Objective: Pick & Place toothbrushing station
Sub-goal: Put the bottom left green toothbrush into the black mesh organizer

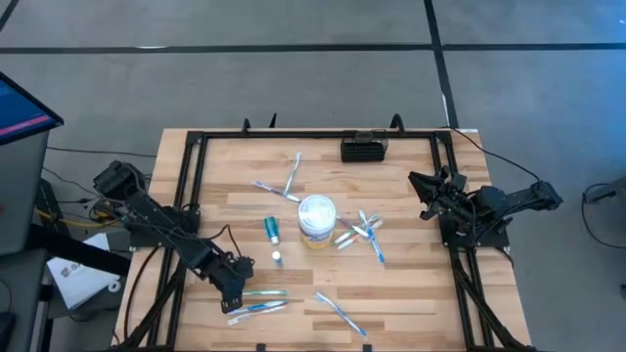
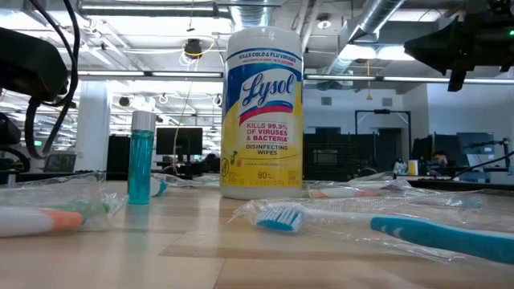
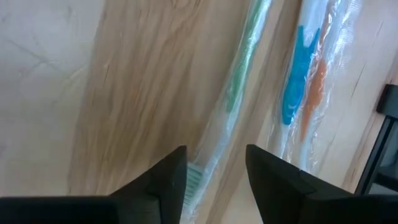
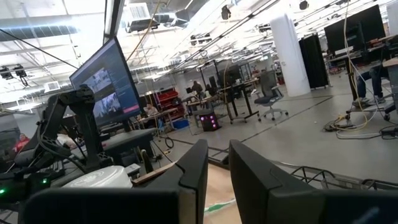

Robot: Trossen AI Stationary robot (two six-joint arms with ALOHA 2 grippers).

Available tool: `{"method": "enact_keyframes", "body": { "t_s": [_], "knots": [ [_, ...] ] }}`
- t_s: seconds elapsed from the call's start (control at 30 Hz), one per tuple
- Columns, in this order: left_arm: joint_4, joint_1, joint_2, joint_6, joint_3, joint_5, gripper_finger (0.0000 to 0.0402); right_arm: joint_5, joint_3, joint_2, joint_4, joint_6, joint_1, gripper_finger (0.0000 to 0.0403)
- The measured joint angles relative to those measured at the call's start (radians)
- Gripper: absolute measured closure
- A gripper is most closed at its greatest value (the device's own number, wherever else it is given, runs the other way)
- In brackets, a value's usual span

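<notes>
Left gripper (image 1: pixel 235 277) sits low over the near-left part of the light wooden table (image 1: pixel 411 284), its dark arm stretched in from the left edge and bent down at the wrist. In its wrist view the two dark fingers (image 3: pixel 163 180) are spread apart with a gap between them, pointing down at a plastic-wrapped green toothbrush (image 3: pixel 239 81) lying on the wood, nothing pinched. Just beside that one lie two wrapped toothbrushes, one blue and one orange.

Right gripper (image 1: pixel 427 192) hangs over the right side of the table, arm folded back on its base, fingers (image 4: pixel 193 171) raised and pointing across toward the room. They stand a little apart with nothing between them.

The small black slotted toothbrushing station (image 1: pixel 364 149) rests at the far edge of the table, well apart from both grippers. A round white Lysol wipes tub (image 1: pixel 317 219) stands mid-table, with a small teal bottle (image 1: pixel 272 229) lying near it and more wrapped toothbrushes scattered around.
</notes>
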Motion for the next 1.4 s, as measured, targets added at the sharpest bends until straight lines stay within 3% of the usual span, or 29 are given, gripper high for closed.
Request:
{"method": "enact_keyframes", "body": {
  "t_s": [0.17,0.43,0.7,0.93,1.17,1.4],
  "knots": [
    [-0.008,0.0,0.0,0.005,0.0,-0.009,0.0239,0.0,0.0,0.0,0.0,0.0,0.0,0.0345],
    [-0.045,0.0,0.052,0.047,0.005,0.008,0.028,0.0,0.0,0.0,0.0,0.0,0.0,0.0345],
    [-0.047,0.027,0.02,0.047,-0.001,0.013,0.0387,0.0,0.0,0.0,0.0,0.001,0.0,0.0345],
    [-0.043,0.071,-0.034,0.031,-0.001,0.026,0.0396,-0.001,0.0,0.0,0.0,0.001,0.0,0.0345],
    [-0.027,0.088,-0.126,0.011,0.0,0.122,0.0396,-0.059,0.0,0.0,0.001,-0.026,0.0,0.0345],
    [0.153,0.094,-0.244,0.025,0.0,0.093,0.0396,-0.156,0.0,0.0,0.015,-0.068,0.0,0.0345]
  ]
}}
